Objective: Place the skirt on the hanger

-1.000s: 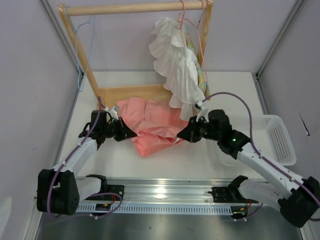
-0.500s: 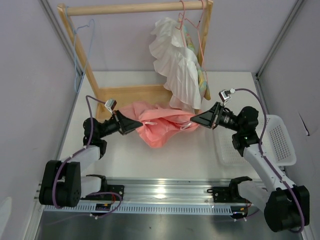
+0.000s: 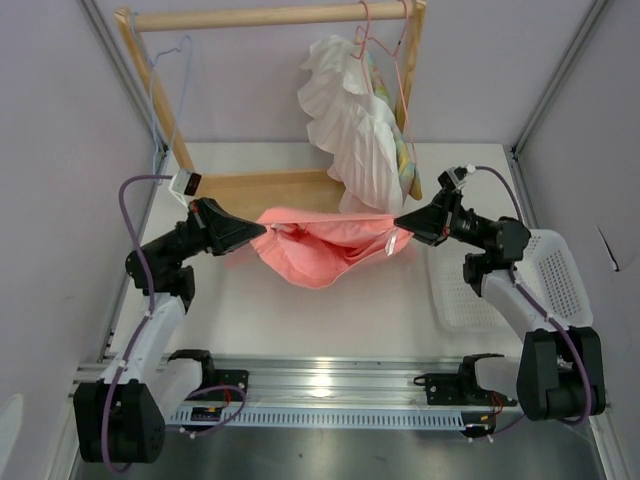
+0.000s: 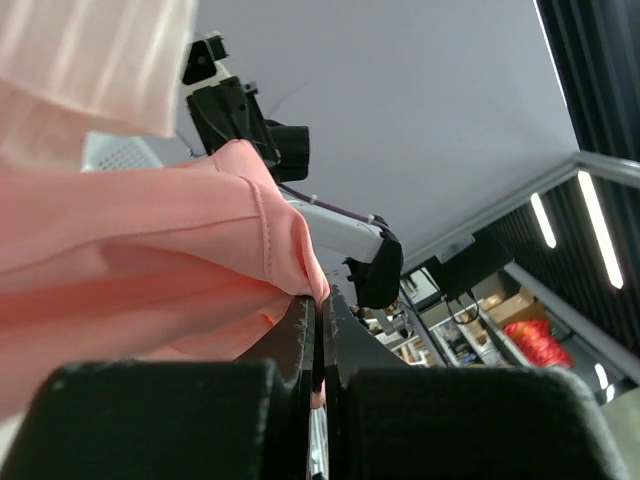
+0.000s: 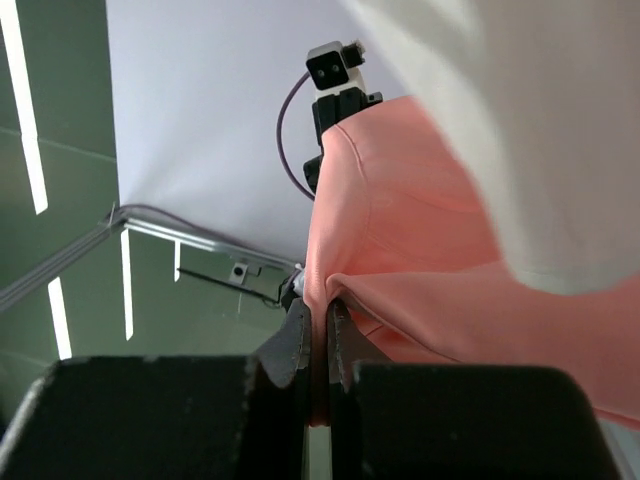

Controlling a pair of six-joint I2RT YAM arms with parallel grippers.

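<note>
The salmon-pink skirt (image 3: 325,248) hangs stretched between my two grippers above the table, its waistband pulled taut and its body sagging below. My left gripper (image 3: 262,234) is shut on the skirt's left waistband corner (image 4: 290,262). My right gripper (image 3: 398,222) is shut on the right corner (image 5: 345,255). A small white label (image 3: 391,243) dangles near the right gripper. The light-blue wire hanger (image 3: 163,95) hangs from the left end of the wooden rail (image 3: 250,16), well left of and above the skirt.
A wooden rack frame (image 3: 262,186) stands at the back. A white ruffled garment (image 3: 352,130) over a pastel one hangs on pink-red hangers (image 3: 380,35) at the right, just behind the skirt. A white basket (image 3: 552,280) sits at the right.
Both grippers have lifted the skirt off the table and moved apart, stretching the waistband out flat. The arms have tilted upward and outward.
</note>
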